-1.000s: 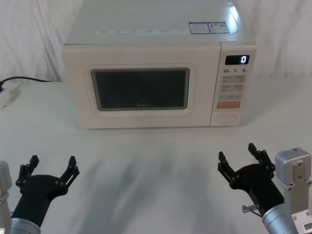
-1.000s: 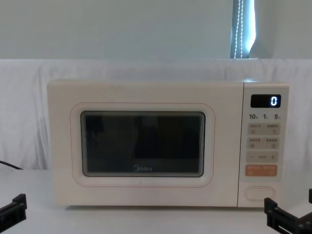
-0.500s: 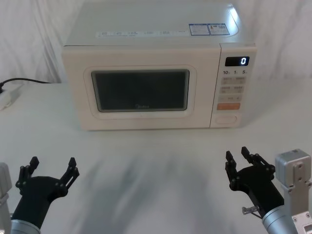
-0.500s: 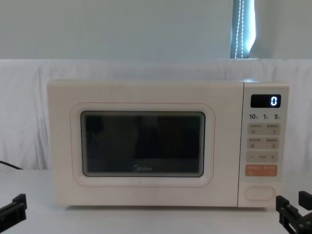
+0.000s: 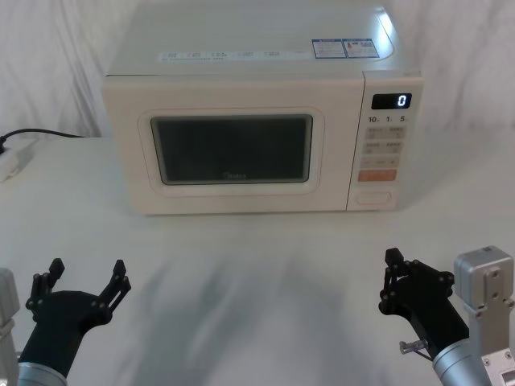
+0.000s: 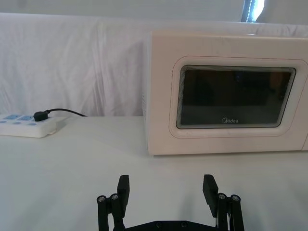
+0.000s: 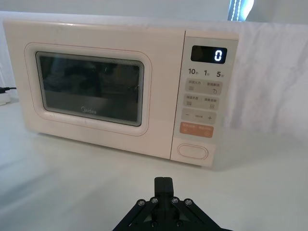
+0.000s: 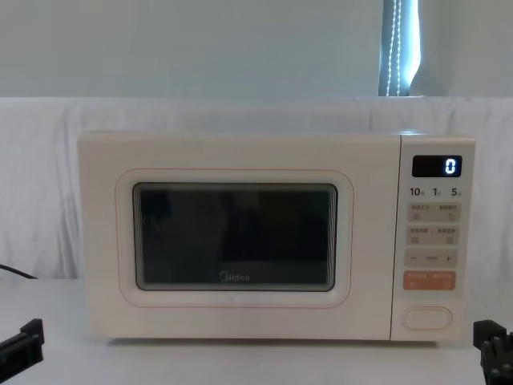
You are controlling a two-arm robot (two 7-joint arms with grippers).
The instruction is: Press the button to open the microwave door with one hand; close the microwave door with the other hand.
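The cream microwave stands at the back of the table with its door [image 5: 233, 153] shut; the door's dark window also faces me in the chest view [image 8: 232, 237]. The wide pill-shaped button [image 5: 373, 196] sits at the bottom of the control panel, below the orange key, and it is plain in the right wrist view [image 7: 193, 151]. My right gripper [image 5: 393, 259] hovers low near the table's front right, shut on nothing, well short of the button. My left gripper [image 5: 87, 269] rests at the front left, fingers spread open and empty [image 6: 166, 185].
A white power strip [image 5: 12, 161] with a black cable lies at the left, beside the microwave. White cloth hangs behind. The white tabletop [image 5: 257, 265] stretches between the grippers and the microwave.
My right gripper's fingers have come together from wide apart to fully shut. The left gripper and the microwave have not moved.
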